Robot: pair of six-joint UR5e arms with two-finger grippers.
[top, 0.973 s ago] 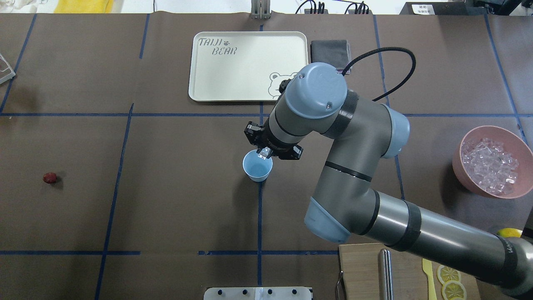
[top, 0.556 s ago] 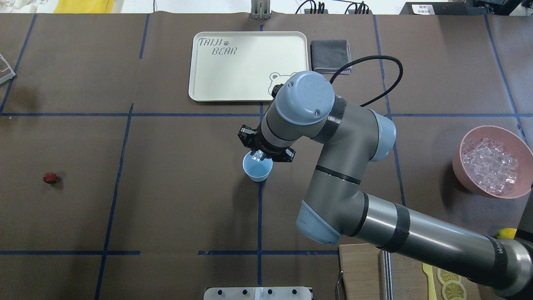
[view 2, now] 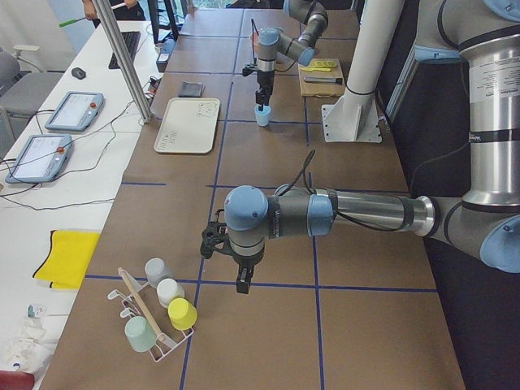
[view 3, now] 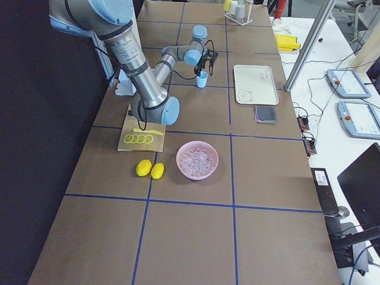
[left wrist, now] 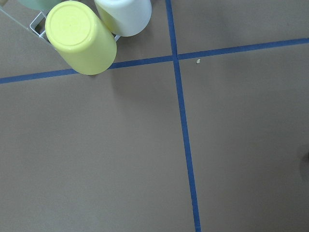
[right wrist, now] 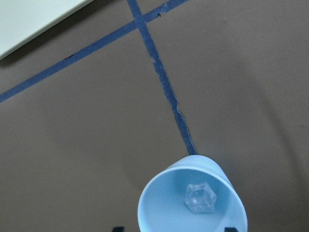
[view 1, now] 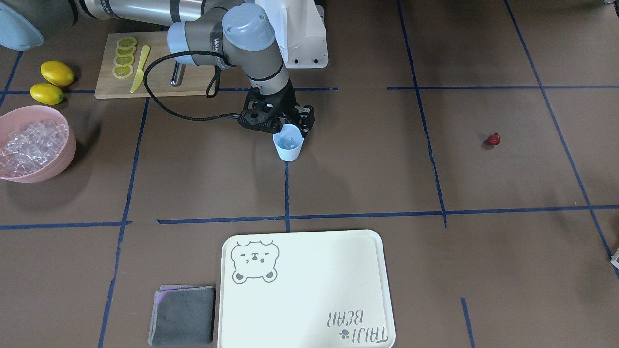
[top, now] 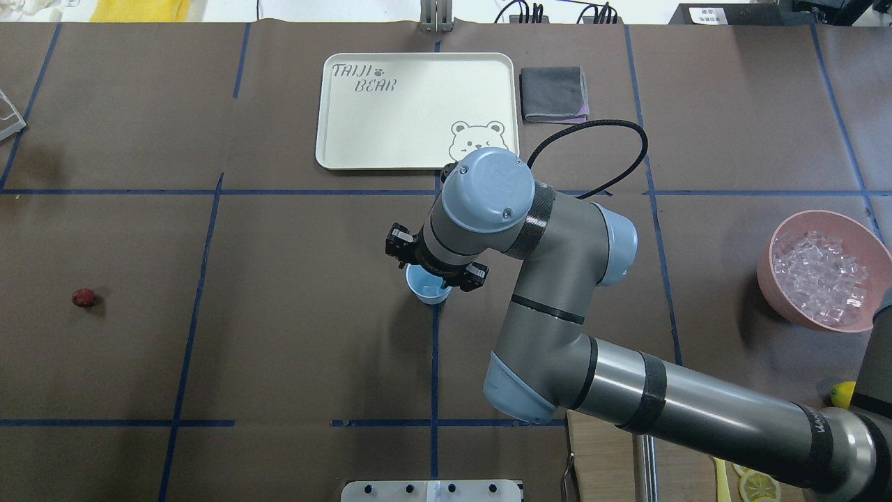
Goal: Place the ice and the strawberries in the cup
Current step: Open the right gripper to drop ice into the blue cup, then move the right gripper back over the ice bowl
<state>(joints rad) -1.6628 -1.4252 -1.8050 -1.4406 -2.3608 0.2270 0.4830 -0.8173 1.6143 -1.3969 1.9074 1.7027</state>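
One ice cube (right wrist: 199, 198) sits in the cup (right wrist: 157, 205). Right gripper (view 1: 286, 123) hangs wide open just above the cup; a crooked lift could bump the rim and tip it. Left gripper (view 2: 240, 283): cannot tell.

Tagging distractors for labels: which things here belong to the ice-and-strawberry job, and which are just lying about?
Job: cup, ice cube inside it, ice in pink bowl, strawberry.
Lying about: tray, grey cloth, lemons, cutting board with lemon slices, cup rack.

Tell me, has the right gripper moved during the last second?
Yes. In the overhead view the right gripper shifted left, coming more squarely over the small pale-blue plastic cup.
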